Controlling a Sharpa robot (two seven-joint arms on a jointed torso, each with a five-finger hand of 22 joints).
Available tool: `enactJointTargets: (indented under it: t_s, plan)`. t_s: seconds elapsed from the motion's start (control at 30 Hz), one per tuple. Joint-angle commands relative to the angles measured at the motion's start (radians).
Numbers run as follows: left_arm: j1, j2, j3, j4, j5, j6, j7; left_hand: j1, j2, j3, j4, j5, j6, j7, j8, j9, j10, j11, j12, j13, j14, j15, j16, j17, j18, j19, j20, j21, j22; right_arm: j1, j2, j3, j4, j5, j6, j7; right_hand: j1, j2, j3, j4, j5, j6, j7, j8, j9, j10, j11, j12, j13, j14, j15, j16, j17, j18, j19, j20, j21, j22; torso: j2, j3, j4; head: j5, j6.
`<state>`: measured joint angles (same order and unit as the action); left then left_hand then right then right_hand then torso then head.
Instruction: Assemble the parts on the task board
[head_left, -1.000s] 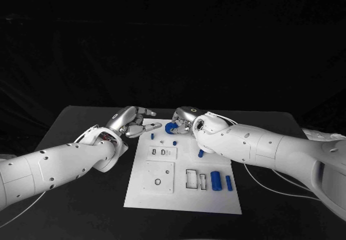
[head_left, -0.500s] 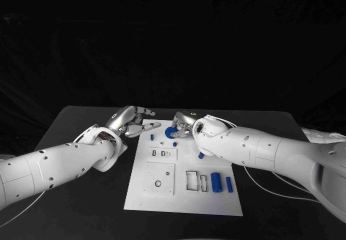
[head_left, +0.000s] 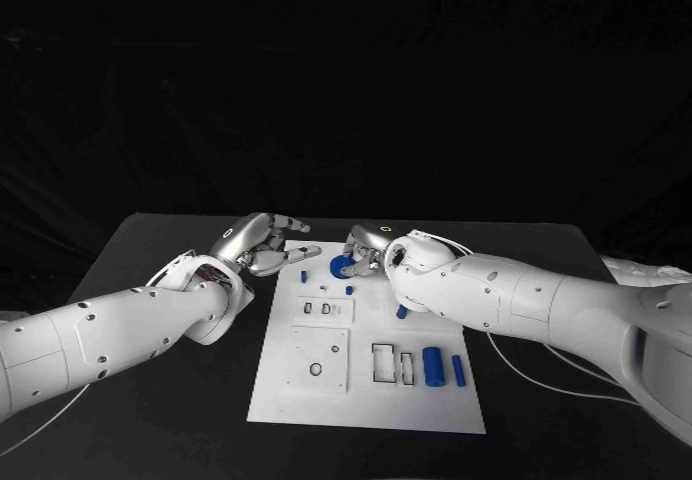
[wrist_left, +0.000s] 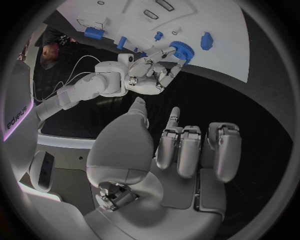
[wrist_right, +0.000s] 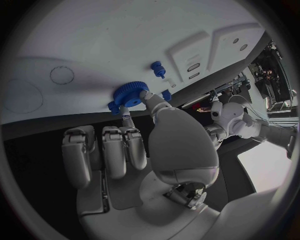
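The right hand (head_left: 371, 248) pinches a blue toothed gear (head_left: 342, 264) between thumb and a fingertip, its other fingers curled in, holding it at the far end of the white task board (head_left: 296, 395); whether the gear touches the board cannot be told. The left hand (head_left: 257, 243) hovers at the board's far left corner with its fingers loosely bent and apart, holding nothing. On the matte black surface (head_left: 159, 400) the flat board carries raised plates with round and slotted cut-outs, and near its right edge lie smooth blue cylinders (head_left: 433, 365), while the right arm hides part of another small blue piece (head_left: 402, 311).
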<state>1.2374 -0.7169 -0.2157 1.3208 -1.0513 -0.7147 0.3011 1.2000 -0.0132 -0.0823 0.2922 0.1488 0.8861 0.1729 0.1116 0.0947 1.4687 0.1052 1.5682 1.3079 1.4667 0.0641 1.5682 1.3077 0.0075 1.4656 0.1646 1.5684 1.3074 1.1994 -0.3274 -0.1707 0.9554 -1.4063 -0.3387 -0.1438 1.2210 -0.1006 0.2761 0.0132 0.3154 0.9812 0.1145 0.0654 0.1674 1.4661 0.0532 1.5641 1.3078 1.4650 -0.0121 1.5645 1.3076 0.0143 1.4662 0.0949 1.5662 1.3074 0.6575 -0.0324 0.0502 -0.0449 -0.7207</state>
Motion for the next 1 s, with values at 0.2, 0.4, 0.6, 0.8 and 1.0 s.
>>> enactJointTargets:
  t_s: [0.2,0.4,0.6,0.8,1.0]
  plan:
    - [0.001,0.004,0.001,-0.001,-0.003,-0.002,0.007,0.003,0.012,0.001,-0.001,-0.001,0.007,-0.003,-0.006,-0.001,0.102,0.004,0.003,0.263,0.104,0.002,0.003,0.263,-0.007,0.105,0.006,0.002,0.263,-0.006,-0.014,-0.004,0.017,0.020,-0.012,0.007,-0.011,-0.007,-0.037,0.003,-0.045,-0.231,-0.030,-0.003,-0.049,0.105,-0.026,0.007,0.263,0.106,-0.010,0.006,0.263,-0.014,0.105,-0.001,0.005,0.263,0.000,0.0001,-0.0005,-0.001,0.003]
    - [0.001,0.006,0.001,-0.004,-0.003,-0.002,0.008,0.003,0.012,0.000,-0.001,-0.001,0.007,-0.003,-0.006,-0.001,0.102,0.004,0.003,0.263,0.104,0.002,0.003,0.263,-0.007,0.105,0.006,0.002,0.263,-0.002,-0.053,-0.003,0.070,0.130,-0.118,0.071,-0.012,-0.006,-0.048,0.008,-0.052,-0.216,-0.036,0.008,-0.043,0.105,-0.034,0.007,0.263,0.106,-0.018,0.006,0.263,-0.014,0.105,-0.009,0.005,0.263,-0.001,0.0002,-0.0005,0.000,0.004]
    - [0.001,0.008,0.000,-0.010,-0.003,-0.002,0.010,0.004,0.012,0.000,-0.001,-0.001,0.007,-0.003,-0.006,-0.001,0.102,0.004,0.003,0.263,0.104,0.002,0.003,0.263,-0.007,0.105,0.006,0.002,0.263,0.043,-0.171,-0.003,0.215,0.308,-0.222,0.149,-0.019,0.009,-0.063,0.030,-0.039,-0.112,-0.030,0.054,-0.013,0.105,-0.034,0.007,0.263,0.106,-0.026,0.006,0.263,-0.014,0.105,-0.019,0.005,0.263,-0.003,0.0003,-0.0026,0.000,0.001]
    - [0.000,0.014,0.000,-0.020,-0.003,-0.002,0.012,0.004,0.012,0.000,-0.001,-0.001,0.007,-0.003,-0.006,-0.001,0.102,0.004,0.003,0.263,0.104,0.002,0.003,0.263,-0.007,0.105,0.006,0.002,0.263,0.097,-0.351,-0.005,0.389,0.387,-0.162,0.150,-0.059,0.014,-0.081,0.064,-0.040,-0.053,-0.021,0.069,-0.001,0.105,-0.030,0.007,0.263,0.106,-0.016,0.006,0.263,-0.014,0.105,-0.013,0.005,0.263,-0.007,-0.0009,-0.0057,-0.009,-0.004]
    - [-0.004,0.024,0.000,-0.035,-0.002,-0.003,0.017,0.004,0.012,0.000,-0.001,-0.001,0.007,-0.003,-0.007,-0.001,0.102,0.004,0.003,0.263,0.104,0.002,0.003,0.263,-0.007,0.105,0.007,0.002,0.263,0.116,-0.512,-0.010,0.512,0.396,-0.082,0.129,-0.071,0.012,-0.102,0.081,-0.069,-0.048,-0.025,0.053,-0.001,0.105,-0.032,0.007,0.263,0.106,-0.008,0.006,0.263,-0.014,0.105,-0.005,0.005,0.263,-0.016,-0.0002,-0.0136,-0.020,-0.012]
